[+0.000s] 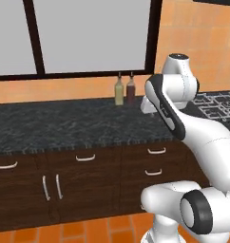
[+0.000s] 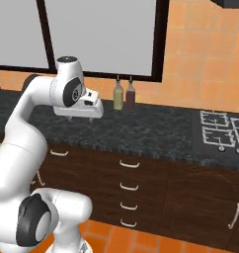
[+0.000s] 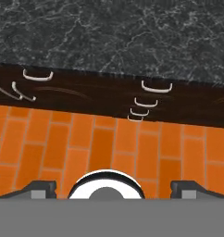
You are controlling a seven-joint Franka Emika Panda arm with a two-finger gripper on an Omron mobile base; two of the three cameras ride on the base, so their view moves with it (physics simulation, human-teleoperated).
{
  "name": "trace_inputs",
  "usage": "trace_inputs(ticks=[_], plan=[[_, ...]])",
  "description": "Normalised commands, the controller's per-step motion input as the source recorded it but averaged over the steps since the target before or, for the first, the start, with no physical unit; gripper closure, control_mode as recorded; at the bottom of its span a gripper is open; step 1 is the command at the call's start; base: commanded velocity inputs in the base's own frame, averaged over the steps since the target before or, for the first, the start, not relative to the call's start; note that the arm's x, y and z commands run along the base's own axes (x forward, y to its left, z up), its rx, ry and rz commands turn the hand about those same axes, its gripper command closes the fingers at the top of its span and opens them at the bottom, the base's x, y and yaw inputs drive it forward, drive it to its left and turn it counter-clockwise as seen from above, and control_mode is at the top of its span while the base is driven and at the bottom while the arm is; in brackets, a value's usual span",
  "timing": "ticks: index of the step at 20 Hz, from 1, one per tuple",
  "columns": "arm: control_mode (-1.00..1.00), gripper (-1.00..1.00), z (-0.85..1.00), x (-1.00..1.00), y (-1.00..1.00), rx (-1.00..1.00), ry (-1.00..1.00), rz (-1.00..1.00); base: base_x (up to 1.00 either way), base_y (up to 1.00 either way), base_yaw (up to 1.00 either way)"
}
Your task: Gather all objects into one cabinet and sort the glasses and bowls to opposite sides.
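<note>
White robot arm's jaws [image 3: 112,187] set wide over orange tiled floor [image 3: 100,143], dark speckled stone worktop [image 1: 64,123] beyond, 2 bottles [image 2: 123,96] by the wall

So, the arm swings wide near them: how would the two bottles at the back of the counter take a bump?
The green bottle and the brown bottle are tall and narrow, so either would probably tip rather than slide. They stand very close together, so one would likely knock the other. Once down, their round bodies may roll on the flat counter.
</note>
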Motion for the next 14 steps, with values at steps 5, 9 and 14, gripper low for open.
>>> trace_inputs(ticks=[5, 9, 14], plan=[[1.00, -1.00, 0.00, 0.00, 0.00, 0.00, 0.00, 0.00, 0.22, 1.00, -0.01], [1.00, -1.00, 0.00, 0.00, 0.00, 0.00, 0.00, 0.00, 0.06, 1.00, -0.01], [1.00, -1.00, 0.00, 0.00, 0.00, 0.00, 0.00, 0.00, 0.02, 1.00, -0.01]])
